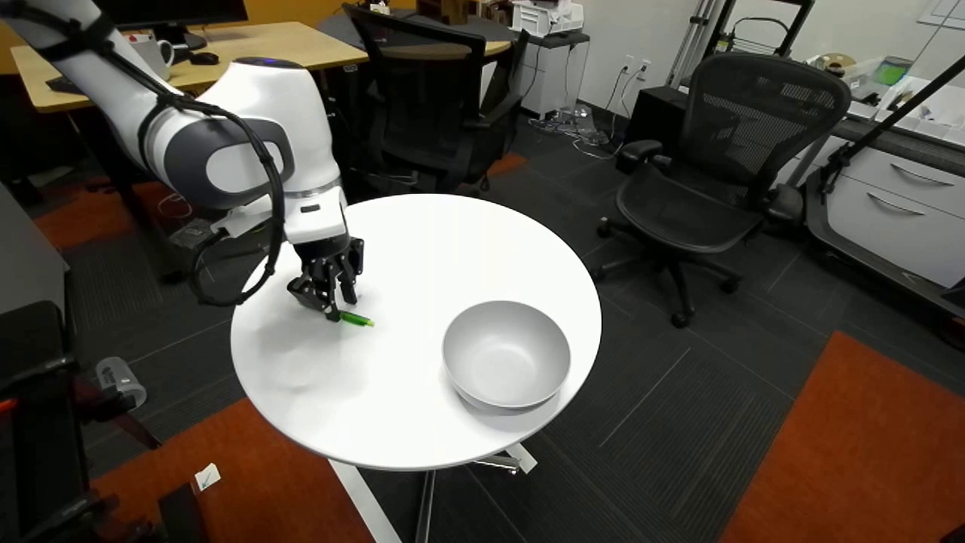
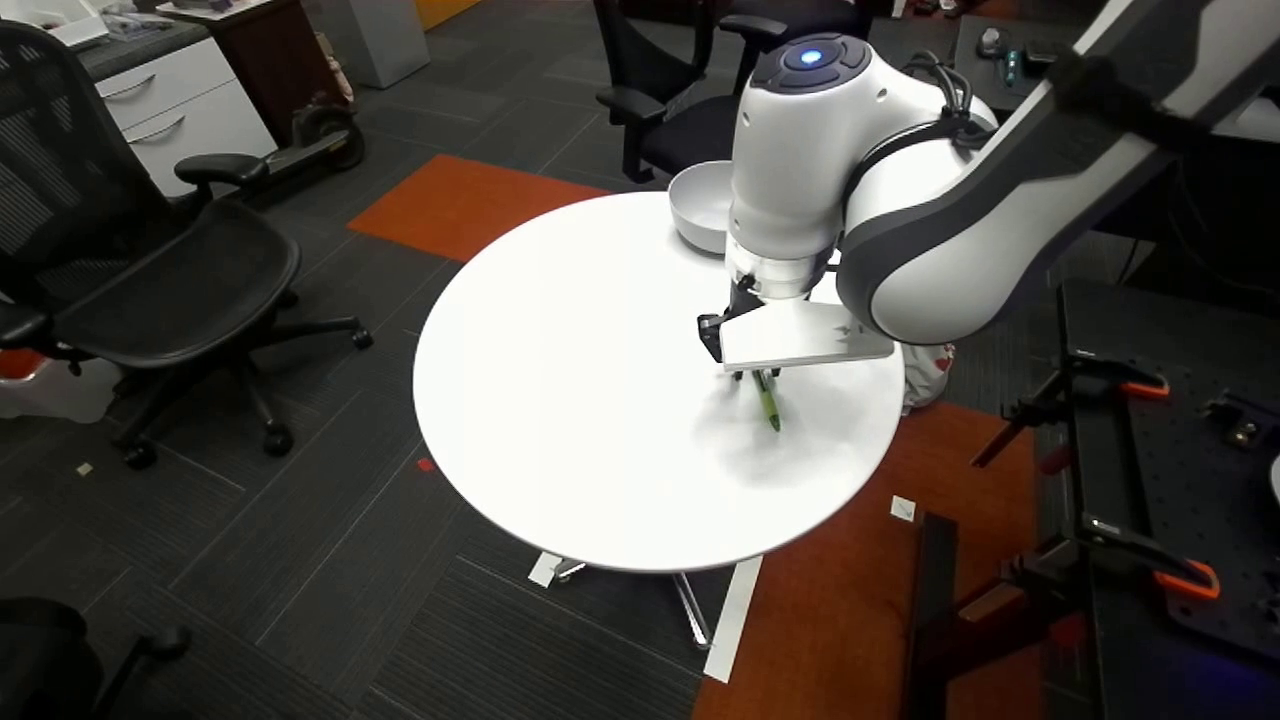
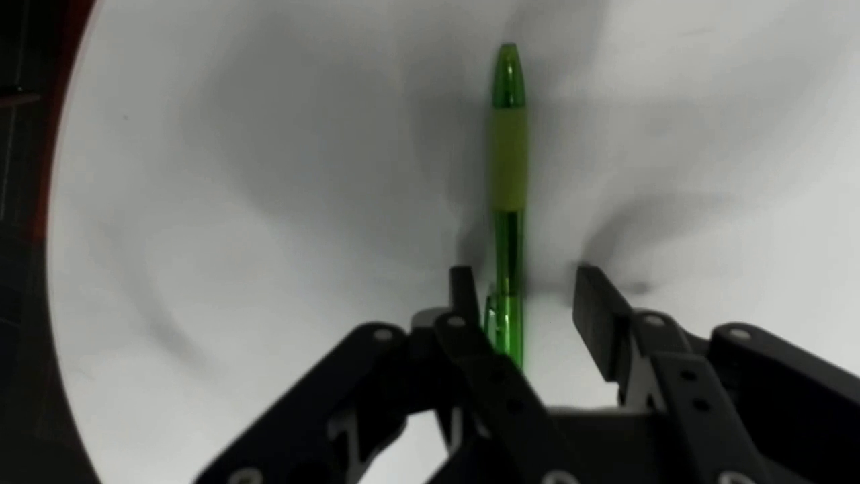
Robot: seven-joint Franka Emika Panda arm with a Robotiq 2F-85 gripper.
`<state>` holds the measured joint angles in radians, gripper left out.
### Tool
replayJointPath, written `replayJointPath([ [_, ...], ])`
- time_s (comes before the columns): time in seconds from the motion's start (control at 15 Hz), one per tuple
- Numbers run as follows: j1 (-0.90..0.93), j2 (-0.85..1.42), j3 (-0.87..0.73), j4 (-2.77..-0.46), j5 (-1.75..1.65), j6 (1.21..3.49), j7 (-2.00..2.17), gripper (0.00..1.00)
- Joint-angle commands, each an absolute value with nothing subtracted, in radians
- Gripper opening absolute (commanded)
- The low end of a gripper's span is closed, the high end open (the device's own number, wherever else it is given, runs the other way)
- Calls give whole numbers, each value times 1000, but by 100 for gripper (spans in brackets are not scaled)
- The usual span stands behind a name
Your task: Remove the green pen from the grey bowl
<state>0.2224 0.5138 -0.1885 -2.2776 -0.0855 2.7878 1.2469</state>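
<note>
The green pen [image 1: 356,320] lies on the white round table, outside the grey bowl [image 1: 507,358]. It also shows in an exterior view [image 2: 768,403] and lengthwise in the wrist view [image 3: 509,161]. My gripper [image 3: 524,274] is open and low over the table. Its two black fingers stand on either side of the pen's clip end, the left finger closer to it than the right. The left finger hides the pen's end in the wrist view. The gripper is at the pen in both exterior views [image 1: 342,308] [image 2: 757,374]. No object shows inside the bowl.
The bowl stands near the edge of the white table [image 1: 422,249], away from the gripper, and is partly hidden by the arm in an exterior view [image 2: 702,205]. Black office chairs [image 1: 724,151] stand around the table. The table's edge [image 3: 54,255] shows in the wrist view.
</note>
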Motion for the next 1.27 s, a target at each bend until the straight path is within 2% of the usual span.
replayJointPath([
  [0.0,242,469,-210,-2317,-69,2823,1262,75],
  [0.2,248,412,-232,-2339,-81,2808,1260,96],
  [0.27,240,392,-231,-2341,-81,2794,1249,100],
  [0.87,111,204,-161,-2400,-28,2743,1045,100],
  [1.2,100,232,-158,-2377,-35,2767,1044,100],
])
